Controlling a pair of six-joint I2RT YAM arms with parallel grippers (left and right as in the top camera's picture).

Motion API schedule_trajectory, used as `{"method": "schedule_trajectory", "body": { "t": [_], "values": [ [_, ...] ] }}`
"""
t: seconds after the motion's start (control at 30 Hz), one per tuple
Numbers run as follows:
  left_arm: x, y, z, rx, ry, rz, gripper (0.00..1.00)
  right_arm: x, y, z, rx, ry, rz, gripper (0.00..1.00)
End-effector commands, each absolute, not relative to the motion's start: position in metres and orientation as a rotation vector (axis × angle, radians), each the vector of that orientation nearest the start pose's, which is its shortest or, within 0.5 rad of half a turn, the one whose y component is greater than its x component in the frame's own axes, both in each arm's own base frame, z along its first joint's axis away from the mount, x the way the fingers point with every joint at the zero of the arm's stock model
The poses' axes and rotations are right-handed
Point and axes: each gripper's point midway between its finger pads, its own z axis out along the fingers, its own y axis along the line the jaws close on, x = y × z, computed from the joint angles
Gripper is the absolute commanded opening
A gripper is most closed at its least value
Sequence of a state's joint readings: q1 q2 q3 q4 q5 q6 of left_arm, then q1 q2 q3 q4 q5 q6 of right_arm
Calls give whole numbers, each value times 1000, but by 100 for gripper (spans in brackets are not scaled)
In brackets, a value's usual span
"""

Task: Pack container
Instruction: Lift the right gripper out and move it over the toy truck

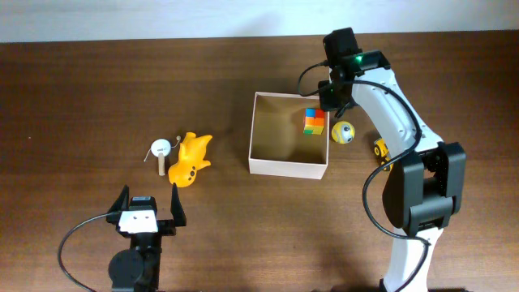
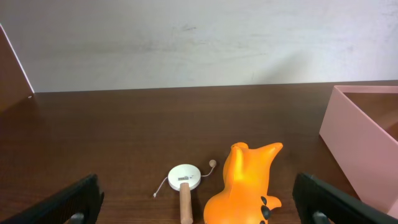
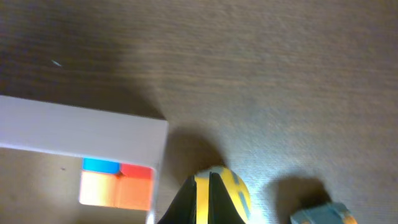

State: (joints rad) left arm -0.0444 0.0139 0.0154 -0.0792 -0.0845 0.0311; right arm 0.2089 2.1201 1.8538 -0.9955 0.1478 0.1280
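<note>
The container is a square shallow box with white walls and a tan inside, at mid-table. A multicoloured cube lies in its far right corner. My right gripper is shut and hovers by that corner, above a yellow ball that lies just outside the right wall. In the right wrist view the shut fingers sit in front of the ball, with the container wall and the cube to the left. My left gripper is open and empty near the front edge.
An orange-yellow animal toy and a white paddle drum lie left of the container, ahead of the left gripper. They also show in the left wrist view. A small yellow and blue car lies right of the ball.
</note>
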Motion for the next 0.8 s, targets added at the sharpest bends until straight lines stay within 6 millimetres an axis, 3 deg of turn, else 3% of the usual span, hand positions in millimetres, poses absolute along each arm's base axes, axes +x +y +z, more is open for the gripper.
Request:
{"method": "schedule_trajectory", "body": {
  "t": [0.0,0.77],
  "values": [
    [246,2,158,18,1646,62,99,481,85,91,-113,2820,-41,4],
    [246,2,158,18,1646,62,99,485,105,93,-272,2787,100,4]
  ]
}}
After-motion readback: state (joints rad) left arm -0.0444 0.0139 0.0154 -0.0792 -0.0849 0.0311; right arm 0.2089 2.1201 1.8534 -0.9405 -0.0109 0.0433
